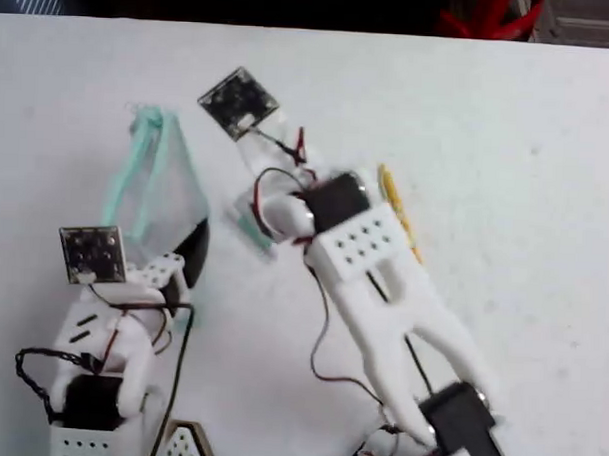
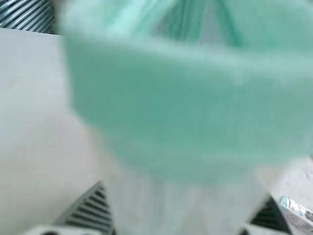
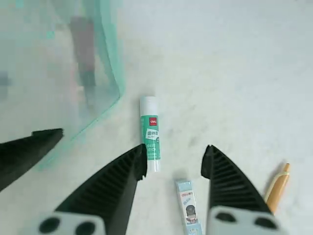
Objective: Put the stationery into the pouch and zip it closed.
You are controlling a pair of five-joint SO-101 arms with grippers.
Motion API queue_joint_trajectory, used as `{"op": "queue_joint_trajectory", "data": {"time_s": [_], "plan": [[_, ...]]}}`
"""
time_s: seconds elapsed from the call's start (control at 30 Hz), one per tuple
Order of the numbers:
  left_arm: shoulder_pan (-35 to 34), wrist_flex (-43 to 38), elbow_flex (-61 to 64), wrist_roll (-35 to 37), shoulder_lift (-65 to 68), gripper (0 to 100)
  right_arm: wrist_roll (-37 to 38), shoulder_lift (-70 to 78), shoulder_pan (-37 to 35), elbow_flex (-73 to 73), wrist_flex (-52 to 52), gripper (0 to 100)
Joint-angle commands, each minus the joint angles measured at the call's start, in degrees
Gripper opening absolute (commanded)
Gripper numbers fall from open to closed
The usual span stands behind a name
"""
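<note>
Task status, early: my right gripper [image 3: 173, 164], jaws apart and empty, hangs over the glue stick [image 3: 149, 134], small blue box [image 3: 188, 208] and pen [image 3: 276, 188], all out on the table [image 1: 508, 145] beside the pouch [image 1: 161, 183], which sits at my left gripper [image 1: 189, 254] (grip: cannot tell); filling and zipping remain.

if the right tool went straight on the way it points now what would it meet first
Most likely the glue stick, lying on the table just ahead of one fingertip of the open right tool. A small blue case lies between its fingers, so that might touch first; depth is unclear.
</note>
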Motion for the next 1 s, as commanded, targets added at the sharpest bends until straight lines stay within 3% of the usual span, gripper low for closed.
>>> {"op": "queue_joint_trajectory", "data": {"time_s": [0.0, 0.2, 0.47, 0.83, 0.97], "plan": [[-1.36, -1.67, -1.76, 0.62, -0.04, 27, 0.79, 4.79, 0.66, 1.05, -7.25, 17.7], [-1.01, -2.02, -0.88, 0.62, -0.04, 27, 0.44, 18.86, 0.04, -1.14, -14.02, 17.6], [-1.01, -2.02, -0.88, 0.53, -0.04, 27, 0.35, 34.42, -0.40, -14.42, -8.13, 17.3], [-1.36, -2.02, -0.88, 0.62, -0.04, 27, -1.85, 39.96, -2.15, -18.81, -9.54, 17.0], [-1.27, -2.02, -0.88, 0.53, -0.04, 27, -1.85, 40.04, -2.07, -18.73, -10.07, 3.9]]}}
